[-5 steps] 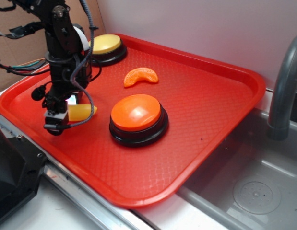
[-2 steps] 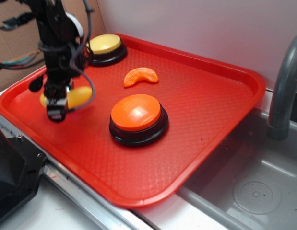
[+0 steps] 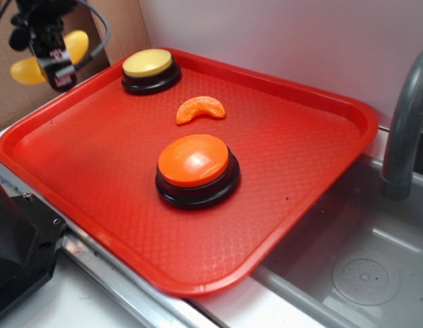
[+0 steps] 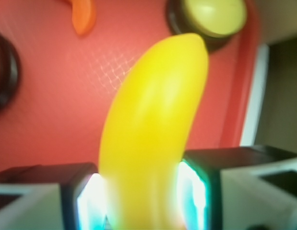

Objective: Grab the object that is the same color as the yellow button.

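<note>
Wrist view: the gripper [image 4: 141,201] is clenching the toy banana [image 4: 153,129] between both pads, holding it clear above the red tray [image 3: 300,171], matching the yellow button [image 3: 147,63].

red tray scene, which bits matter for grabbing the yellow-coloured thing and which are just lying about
Part of the job:
- yellow banana, clamped in the gripper, lifted clear of the tray
- yellow button, the colour reference

Just lying about:
- orange button
- orange segment toy
- red tray
- sink and faucet
</note>
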